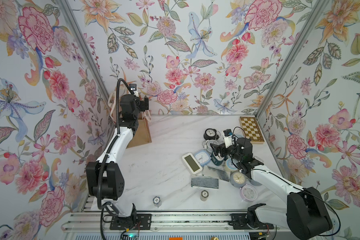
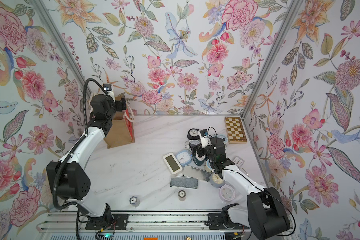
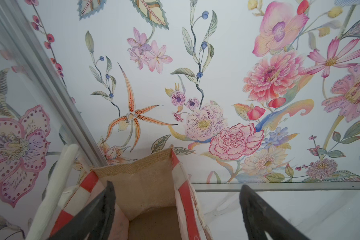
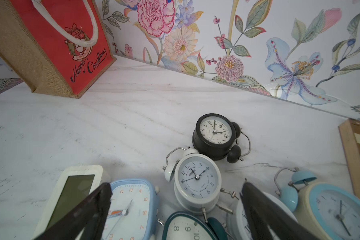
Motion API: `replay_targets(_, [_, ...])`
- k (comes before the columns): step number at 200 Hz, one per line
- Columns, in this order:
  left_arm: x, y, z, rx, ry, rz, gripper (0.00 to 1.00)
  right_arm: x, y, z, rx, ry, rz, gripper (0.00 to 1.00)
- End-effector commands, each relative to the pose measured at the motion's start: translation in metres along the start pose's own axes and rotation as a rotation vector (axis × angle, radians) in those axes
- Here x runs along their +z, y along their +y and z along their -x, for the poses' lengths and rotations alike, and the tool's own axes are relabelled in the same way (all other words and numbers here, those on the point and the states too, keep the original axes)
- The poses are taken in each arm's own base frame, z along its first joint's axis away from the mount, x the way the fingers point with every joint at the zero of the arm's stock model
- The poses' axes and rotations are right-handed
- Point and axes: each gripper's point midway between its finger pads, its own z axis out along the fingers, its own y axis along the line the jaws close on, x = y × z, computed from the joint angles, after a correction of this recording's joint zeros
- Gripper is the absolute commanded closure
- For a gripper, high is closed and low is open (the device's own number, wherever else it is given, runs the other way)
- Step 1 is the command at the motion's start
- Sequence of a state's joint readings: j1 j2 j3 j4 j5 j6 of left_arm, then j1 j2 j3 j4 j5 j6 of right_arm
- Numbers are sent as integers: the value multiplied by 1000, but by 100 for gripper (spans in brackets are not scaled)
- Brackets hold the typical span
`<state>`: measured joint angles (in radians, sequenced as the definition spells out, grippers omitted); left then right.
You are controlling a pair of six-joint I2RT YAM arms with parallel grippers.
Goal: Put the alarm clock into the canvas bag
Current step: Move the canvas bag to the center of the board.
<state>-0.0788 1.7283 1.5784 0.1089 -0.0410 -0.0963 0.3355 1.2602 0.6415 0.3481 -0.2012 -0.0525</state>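
Nearest the rail, a blue-topped chip stack (image 1: pixel 157 201) and a pale chip stack (image 1: pixel 204 195) stand on the marble table (image 1: pixel 164 166). Both are well apart from the canvas bag (image 1: pixel 141 134) and on the near side of it.

A little further in lie two grey metal plates (image 1: pixel 204 182), one overlapping the other. With them begins the heap of alarm clocks, all of it well away from the bag, over on the right arm's side. A lilac clock (image 1: pixel 248 193) and a grey round clock (image 1: pixel 238 178) come first. Then come a white digital clock (image 1: pixel 192 163), a pale-blue square clock (image 4: pixel 131 205) and a teal clock (image 4: pixel 185 228).

The right gripper (image 4: pixel 175 186) hangs over this heap. Its fingers are spread wide and nothing is caught between them. Just beyond its tips a white twin-bell clock (image 4: pixel 196 180) lies on its back. A black twin-bell clock (image 4: pixel 214 135) rests on its back just past that, the clock furthest back in the heap.

Further still from the bag, against the side wall, sits a wooden chessboard box (image 1: pixel 251 129).

The bag itself stands upright in the far corner on the left arm's side. Its mouth is open, its burlap side faces me, and its red "Merry Christmas" face is turned toward the clocks. A whitish strap handle (image 4: pixel 87 31) droops over that face.

The left gripper (image 3: pixel 177 185) hangs above the bag's mouth, fingers wide apart and holding nothing. Part of the bag's brown inside shows in the left wrist view, though I can't see all of it.
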Motion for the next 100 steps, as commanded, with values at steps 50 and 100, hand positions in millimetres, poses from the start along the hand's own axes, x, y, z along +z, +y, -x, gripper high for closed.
replay_targets(50, [65,54,-49,131,187,222,6,1,22,6,-66,29,23,1])
replay_targets(100, [51,110,-39,99,178,314,5,-3,27,2,-86,48,26,1])
